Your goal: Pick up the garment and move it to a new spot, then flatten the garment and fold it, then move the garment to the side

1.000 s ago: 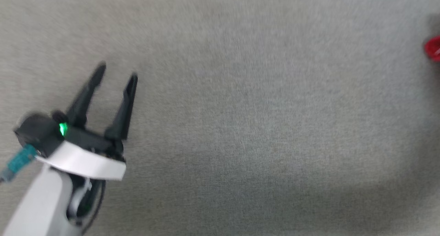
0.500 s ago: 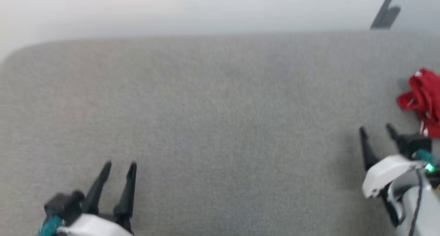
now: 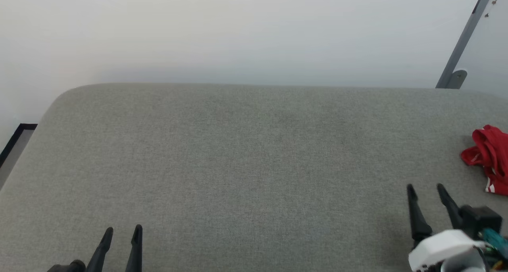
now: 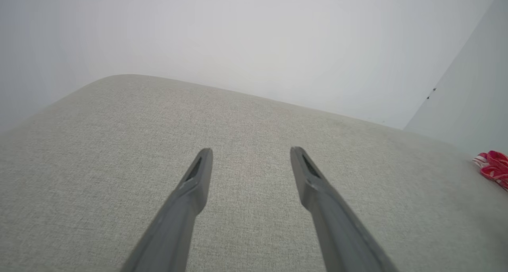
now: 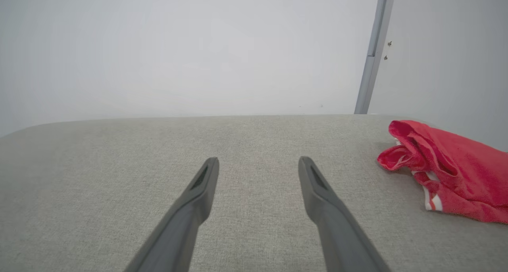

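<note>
Head camera has tilted up since half a second ago. More pale wall [image 3: 238,34] shows, and the far edge of the grey fabric surface [image 3: 254,165] sits lower in frame. Read that as your view shifting, not the things. Against the surface, the cloth and both arms sit much as before.

- Garment [image 3: 489,157]: red, crumpled in a heap at 3 o'clock in the head view, cut by the frame edge. It lies on the grey fabric surface with nothing touching it. A white-and-red striped band shows at its near lower corner. In your right wrist view it sits at about 3 o'clock, bunched, with folds turned over on themselves.
- Right gripper [image 3: 424,186]: at 5 o'clock in the head view, fingers spread with nothing between them. It is near the garment but apart from it. The heap lies toward 2 o'clock from the fingertips.
- Left gripper [image 3: 124,228]: at 7 o'clock, fingers parted and holding nothing, tips over bare fabric. It is well apart from the garment, which shows as a small red scrap at 3 o'clock in the left wrist view.
- Metal post [image 3: 462,42]: grey, leaning against the wall at 1 o'clock, behind the surface's far edge.
</note>
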You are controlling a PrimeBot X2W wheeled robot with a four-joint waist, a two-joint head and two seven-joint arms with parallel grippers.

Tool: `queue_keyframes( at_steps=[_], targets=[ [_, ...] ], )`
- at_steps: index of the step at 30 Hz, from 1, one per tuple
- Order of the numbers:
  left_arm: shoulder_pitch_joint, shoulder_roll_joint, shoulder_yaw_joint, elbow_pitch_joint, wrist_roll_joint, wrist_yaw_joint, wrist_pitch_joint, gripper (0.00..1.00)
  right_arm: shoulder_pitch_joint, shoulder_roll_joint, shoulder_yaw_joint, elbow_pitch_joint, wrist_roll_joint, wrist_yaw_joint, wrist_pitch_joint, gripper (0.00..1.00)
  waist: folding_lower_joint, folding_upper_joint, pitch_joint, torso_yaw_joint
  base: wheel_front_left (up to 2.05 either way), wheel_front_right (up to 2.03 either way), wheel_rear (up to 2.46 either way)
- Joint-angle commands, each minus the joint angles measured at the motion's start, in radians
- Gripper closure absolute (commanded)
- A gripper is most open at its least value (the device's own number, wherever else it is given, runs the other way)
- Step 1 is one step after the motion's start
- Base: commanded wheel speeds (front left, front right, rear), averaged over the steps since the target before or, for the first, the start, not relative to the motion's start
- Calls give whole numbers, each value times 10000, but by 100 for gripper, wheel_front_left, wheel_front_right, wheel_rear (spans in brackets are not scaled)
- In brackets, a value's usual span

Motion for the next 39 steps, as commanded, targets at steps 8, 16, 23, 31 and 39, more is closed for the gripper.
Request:
queue_keyframes(
  at_steps=[8, 16, 23, 31, 39],
  targets=[
    [756, -204, 316, -833, 373, 26, -47, 0, 1884, 455, -750, -2130, 62, -4, 110, 0, 0, -1, -291, 151, 0, 0, 0],
    [1213, -361, 357, -1510, 565, 26, -47, 0, 2832, 775, -909, -3296, 174, -4, 585, 0, 0, -1, -337, 137, 0, 0, 0],
    [1167, -325, 331, -1594, 594, 26, -47, 0, 2994, 881, -933, -3672, 104, -4, 765, 0, 0, -1, -325, 107, 0, 0, 0],
    [1115, -325, 347, -1566, 549, 26, -47, 0, 2954, 943, -886, -3733, 146, -4, 824, 0, 0, -1, -321, 117, 0, 0, 0],
    [1129, -587, 233, -1067, 383, 3, 43, 100, 2997, 1006, -886, -3187, 203, 0, 872, 100, 0, -1, -310, 113, 0, 0, 0]
  ],
)
